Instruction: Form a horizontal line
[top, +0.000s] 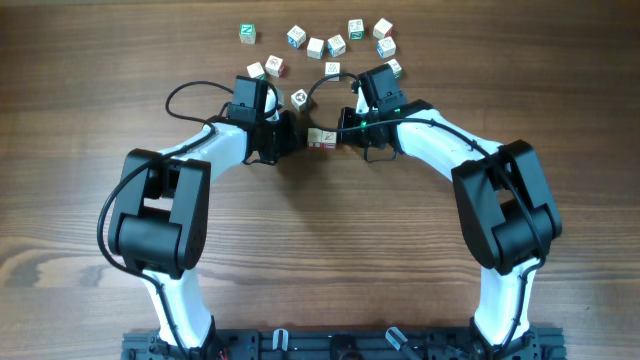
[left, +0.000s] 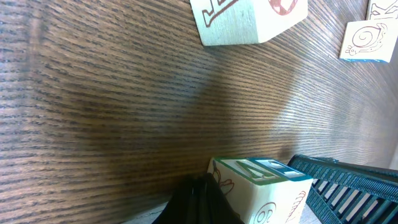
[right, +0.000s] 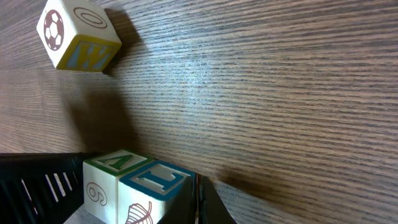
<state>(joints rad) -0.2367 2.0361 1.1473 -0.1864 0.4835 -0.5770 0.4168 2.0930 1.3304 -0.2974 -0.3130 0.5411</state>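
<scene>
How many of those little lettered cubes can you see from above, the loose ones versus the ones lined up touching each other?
Loose cubes: 12
Cubes touching in the row: 2
Total cubes in view: 14

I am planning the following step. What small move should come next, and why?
Probably pull the left gripper back and open it toward the nearest loose cube. The row has only two touching cubes, flanked by it and the right gripper, both shut; a third is needed.
</scene>
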